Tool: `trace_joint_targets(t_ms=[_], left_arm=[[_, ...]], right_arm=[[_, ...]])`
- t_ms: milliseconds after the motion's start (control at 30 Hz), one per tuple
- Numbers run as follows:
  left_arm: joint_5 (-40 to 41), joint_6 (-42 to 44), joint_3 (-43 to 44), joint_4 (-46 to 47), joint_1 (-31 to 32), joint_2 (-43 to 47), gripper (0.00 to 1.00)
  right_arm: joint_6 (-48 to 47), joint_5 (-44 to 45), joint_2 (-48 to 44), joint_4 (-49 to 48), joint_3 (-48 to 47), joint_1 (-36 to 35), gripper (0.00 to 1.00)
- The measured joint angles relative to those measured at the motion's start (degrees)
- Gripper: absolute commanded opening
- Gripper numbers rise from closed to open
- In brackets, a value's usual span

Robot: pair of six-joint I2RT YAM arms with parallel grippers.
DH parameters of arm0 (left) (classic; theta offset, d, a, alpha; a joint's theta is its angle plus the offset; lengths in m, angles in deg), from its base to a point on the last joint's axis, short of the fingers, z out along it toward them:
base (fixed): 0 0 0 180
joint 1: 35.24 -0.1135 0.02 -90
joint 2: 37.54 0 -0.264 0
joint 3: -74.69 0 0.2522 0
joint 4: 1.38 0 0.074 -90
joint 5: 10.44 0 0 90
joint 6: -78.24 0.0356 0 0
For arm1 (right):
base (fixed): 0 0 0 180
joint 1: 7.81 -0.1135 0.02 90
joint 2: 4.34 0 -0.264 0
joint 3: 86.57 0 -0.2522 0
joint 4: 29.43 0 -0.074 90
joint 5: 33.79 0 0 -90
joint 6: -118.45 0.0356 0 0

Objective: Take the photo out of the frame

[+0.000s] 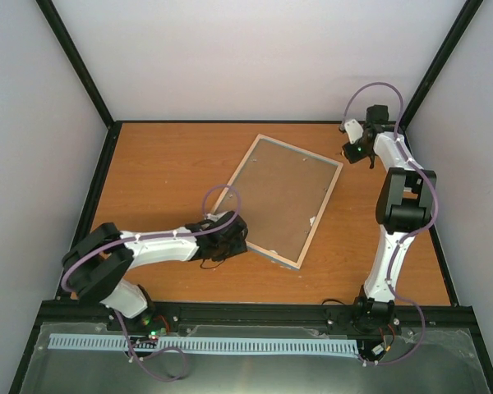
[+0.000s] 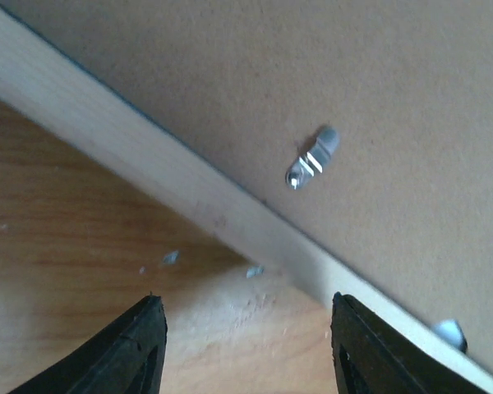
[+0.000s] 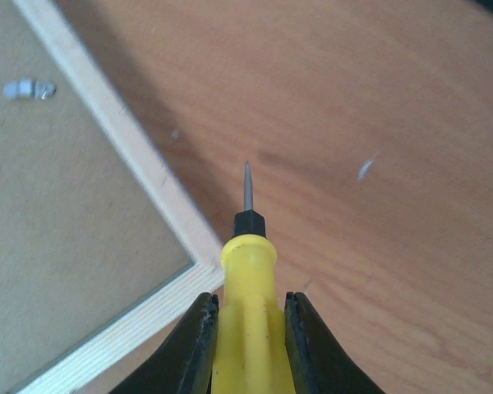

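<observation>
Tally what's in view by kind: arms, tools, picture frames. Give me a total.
Arms: 2 (left arm, right arm)
Tools: 1 (screwdriver, held in the right claw)
Picture frames: 1 (frame, lying back up)
Total: 4

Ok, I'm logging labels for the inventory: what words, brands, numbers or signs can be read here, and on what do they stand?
None: no text can be read in any view.
frame: bare pale wood edge, no label.
backing board: plain brown, no print.
metal clip: no marking visible.
screwdriver in the right pincer: plain yellow handle, no brand showing.
</observation>
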Motion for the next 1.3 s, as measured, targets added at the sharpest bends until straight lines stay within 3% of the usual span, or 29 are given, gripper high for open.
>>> trace_joint_targets(t_ms=[267, 567, 833, 1067, 1300], left_arm=[[2.4, -3.56, 10.97, -3.54, 0.17, -11.52, 0.54], [4.76, -4.15, 15.02, -7.3, -0.04, -14.53, 0.21], [3.1, 7.19, 14.32, -6.56, -2.58, -14.19, 0.05], [2.38, 17.0, 5.6, -4.46, -5.77, -6.12, 0.01], [4.37, 23.67, 1.09, -2.97, -12.28, -1.33, 0.01]], right_arm=[[-5.33, 0.0, -4.61, -1.4, 10.4, 0.33, 0.03], [-8.39, 3.45, -14.05, -5.73, 22.62, 1.4, 0.03], [-6.84, 4.17, -26.62, 1.11, 31.87, 0.57, 0.03], [-4.61, -5.22, -33.09, 8.31, 31.95, -0.24, 0.03], [-10.14, -18.6, -41.94, 13.66, 37.64, -12.26, 0.03]])
